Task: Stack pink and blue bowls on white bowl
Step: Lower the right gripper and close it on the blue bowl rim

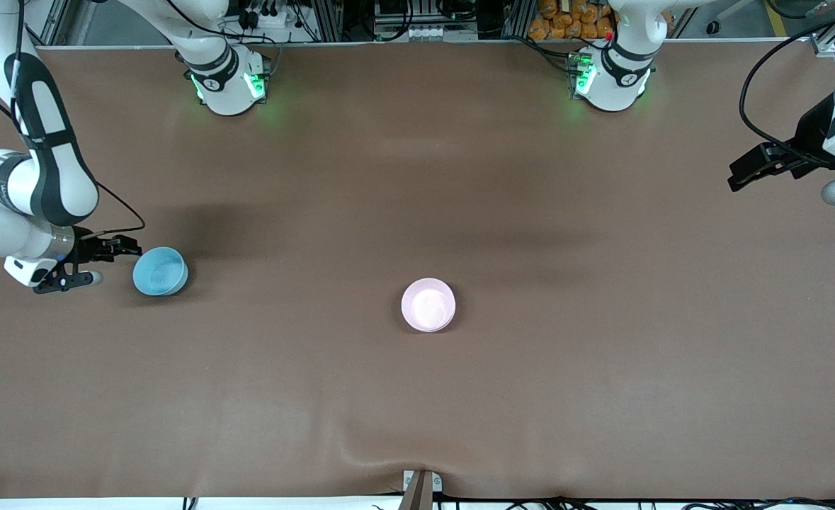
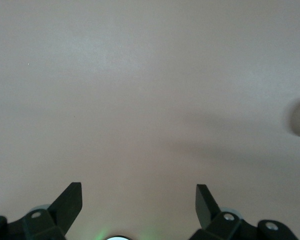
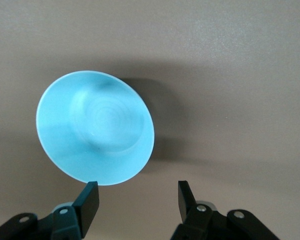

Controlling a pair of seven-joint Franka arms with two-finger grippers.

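Right now the right hand (image 1: pixel 109 258) sits low at the right arm's end of the table (image 1: pixel 417 397), just beside the blue bowl (image 1: pixel 160 271). In the right wrist view its fingers (image 3: pixel 88 202) stand apart, nothing between them; the blue bowl (image 3: pixel 95 127) lies just ahead of the fingertips, one finger right at the rim, contact hard to tell. That bowl is upright on the table, open side up. The pink bowl (image 1: pixel 428 304) sits mid-table, well apart from the blue one, toward the left arm's end from it and a bit nearer the front camera. It looks nested on something white; can't tell for sure. The left hand (image 1: pixel 743 173) waits over the left arm's end of the table, fingers (image 2: pixel 67 202) wide open, holding nothing.
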